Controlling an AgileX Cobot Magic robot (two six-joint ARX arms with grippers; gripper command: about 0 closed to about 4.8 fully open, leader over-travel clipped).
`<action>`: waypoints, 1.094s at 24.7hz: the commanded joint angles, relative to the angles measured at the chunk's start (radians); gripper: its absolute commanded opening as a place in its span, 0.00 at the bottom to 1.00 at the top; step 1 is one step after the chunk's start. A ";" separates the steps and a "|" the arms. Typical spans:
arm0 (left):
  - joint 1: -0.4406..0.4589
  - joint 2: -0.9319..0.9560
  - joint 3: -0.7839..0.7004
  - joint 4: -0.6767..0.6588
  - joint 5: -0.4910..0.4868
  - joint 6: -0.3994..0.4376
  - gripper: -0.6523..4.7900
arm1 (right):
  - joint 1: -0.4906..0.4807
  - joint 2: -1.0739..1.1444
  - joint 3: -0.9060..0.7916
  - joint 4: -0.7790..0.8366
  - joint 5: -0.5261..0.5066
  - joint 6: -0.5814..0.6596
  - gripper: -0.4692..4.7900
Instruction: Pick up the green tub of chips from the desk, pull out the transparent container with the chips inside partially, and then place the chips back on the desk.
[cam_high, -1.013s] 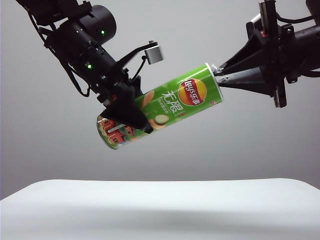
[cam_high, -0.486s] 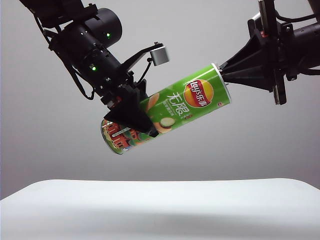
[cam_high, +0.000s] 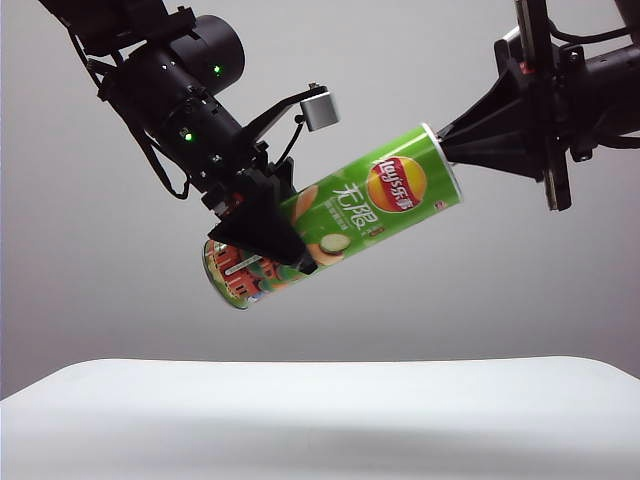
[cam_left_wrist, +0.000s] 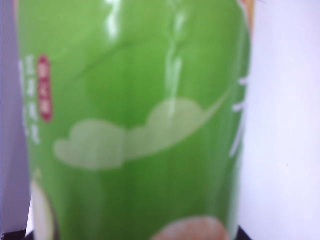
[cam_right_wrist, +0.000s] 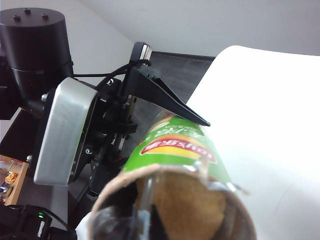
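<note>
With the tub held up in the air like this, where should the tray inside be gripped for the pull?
Probably at the tray's rim, at the tub's raised open end. Come in along the tub's axis, where the right end effector sits; the left end effector clamps the lower half.

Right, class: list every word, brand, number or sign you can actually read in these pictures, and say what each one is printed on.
"Lay's": red and yellow logo on the green tub of chips, held in the air by the left gripper; the right gripper is shut at its open end.
"无限": large white characters beside the logo, same tub.
Small print in the red oval on the tub: too blurred to read.
"乐事": on the logo, after "Lay's". The other small print on the tub is too blurred to read.
</note>
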 joint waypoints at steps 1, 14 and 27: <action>-0.005 -0.002 0.004 0.019 0.016 -0.004 0.72 | 0.018 -0.003 0.005 0.016 -0.021 -0.001 0.08; -0.002 -0.001 0.003 -0.045 -0.078 -0.022 0.72 | -0.018 -0.003 0.005 0.016 0.011 -0.039 0.08; 0.000 0.000 0.001 -0.072 -0.104 -0.022 0.72 | -0.095 -0.003 0.005 -0.014 0.009 -0.077 0.08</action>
